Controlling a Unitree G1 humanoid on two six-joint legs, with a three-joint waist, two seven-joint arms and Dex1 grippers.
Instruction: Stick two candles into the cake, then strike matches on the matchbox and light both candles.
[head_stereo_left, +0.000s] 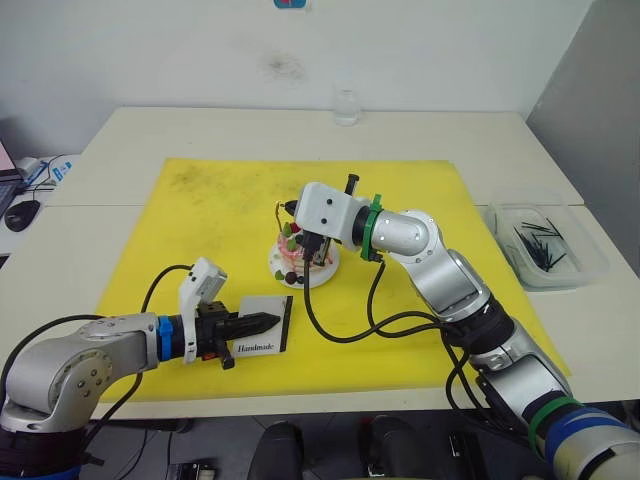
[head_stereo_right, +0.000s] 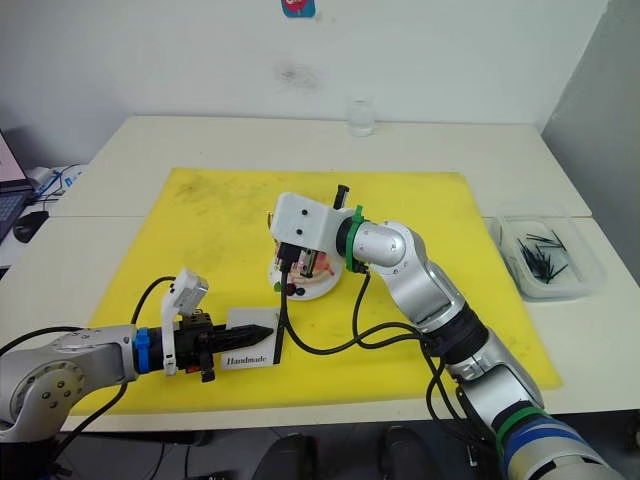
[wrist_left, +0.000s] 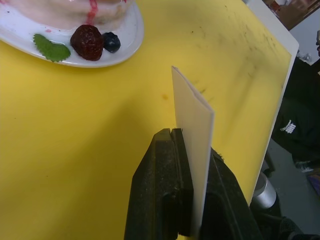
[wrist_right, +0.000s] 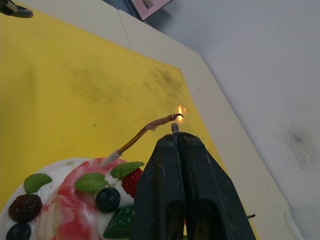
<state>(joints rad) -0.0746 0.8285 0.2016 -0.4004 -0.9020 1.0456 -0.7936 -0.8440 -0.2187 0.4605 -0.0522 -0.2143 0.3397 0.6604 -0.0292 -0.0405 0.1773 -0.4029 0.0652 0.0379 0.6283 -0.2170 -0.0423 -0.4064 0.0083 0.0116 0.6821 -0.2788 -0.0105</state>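
The cake (head_stereo_left: 293, 256) sits on its small white plate (head_stereo_left: 325, 272) in the middle of the yellow mat (head_stereo_left: 200, 230). A pinkish-orange candle (wrist_right: 142, 132) leans out of the cake, and a small flame (wrist_right: 180, 112) burns at its tip. My right gripper (wrist_right: 175, 134) hovers over the cake, shut on a short match (wrist_right: 174, 128) whose end sits just under that flame. Nearer the front, my left gripper (head_stereo_left: 262, 322) is shut on the white matchbox (head_stereo_left: 272, 308) marked "Handmade". It holds the matchbox (wrist_left: 192, 120) by one edge, just above the mat.
A clear tray (head_stereo_left: 590, 262) holding several dark matches (head_stereo_left: 540, 245) stands on the table to the right of the mat. A small glass (head_stereo_left: 346, 105) is at the back edge. A mouse (head_stereo_left: 22, 212) and cables lie at the far left.
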